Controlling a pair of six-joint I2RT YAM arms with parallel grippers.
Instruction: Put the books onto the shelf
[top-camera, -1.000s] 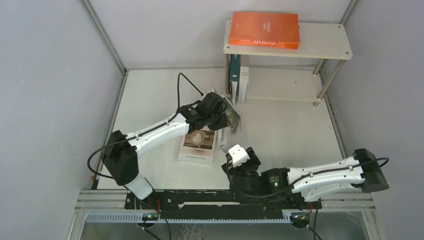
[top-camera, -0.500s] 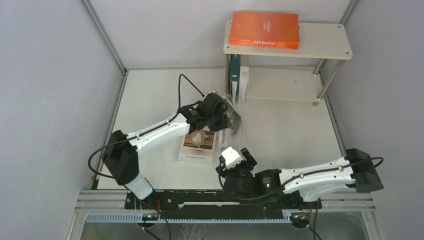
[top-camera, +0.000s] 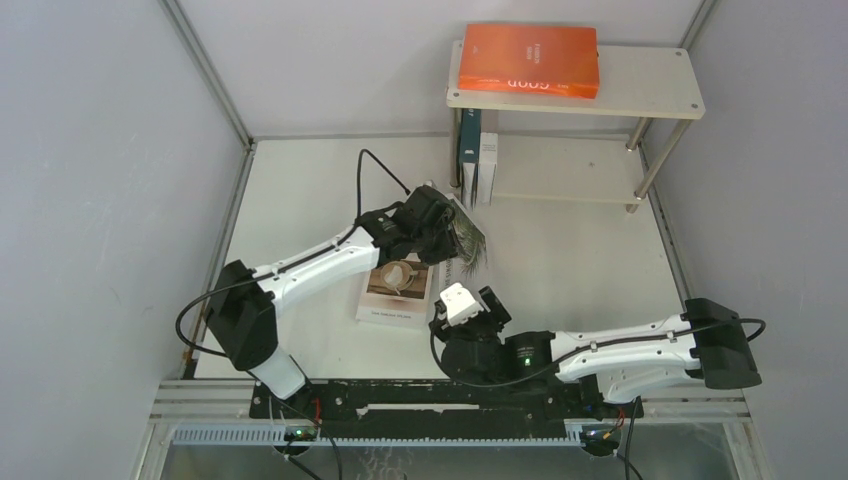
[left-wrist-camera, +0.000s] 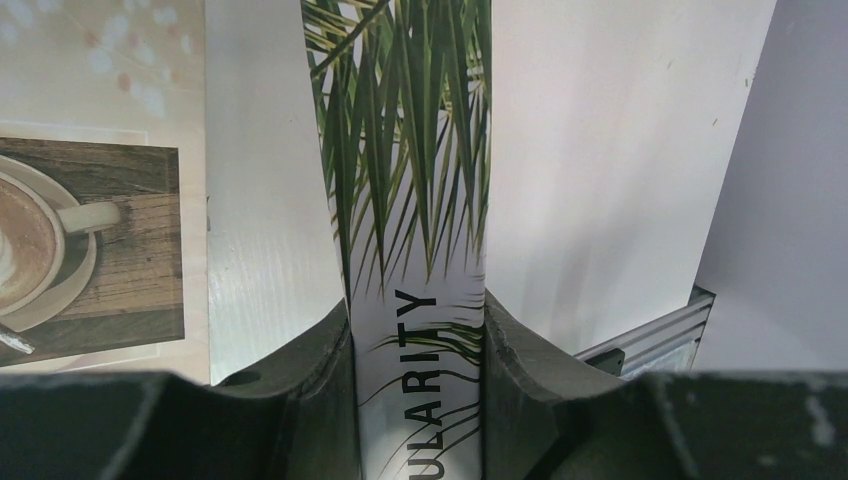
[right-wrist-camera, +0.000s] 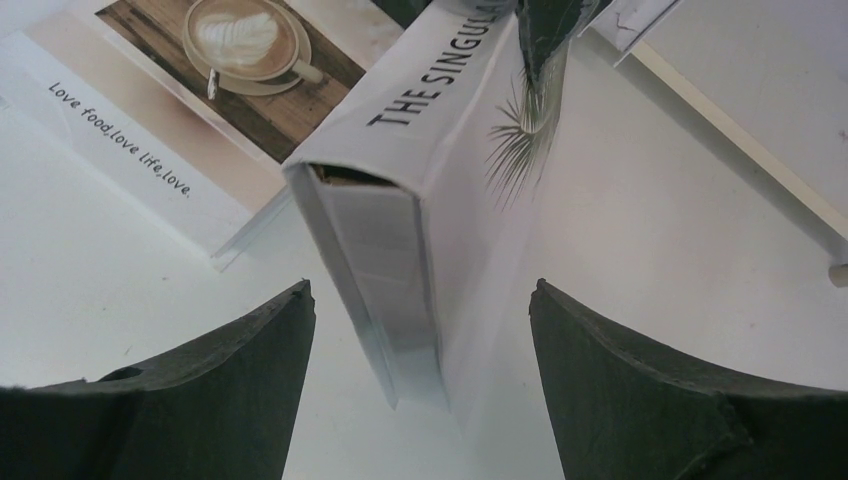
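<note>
The left claw is clamped across the spine of the palm-leaf book, holding it on edge just beside the coffee-cup book, which lies flat on the tabletop. The right claw stands wide apart around the held book's near end, touching neither cover. The shelf is close, its front left corner by the held book's far end. If the right claw closes off-centre, it could twist the thin book out of the narrow spine grip, or tip it onto the coffee-cup book.
</note>
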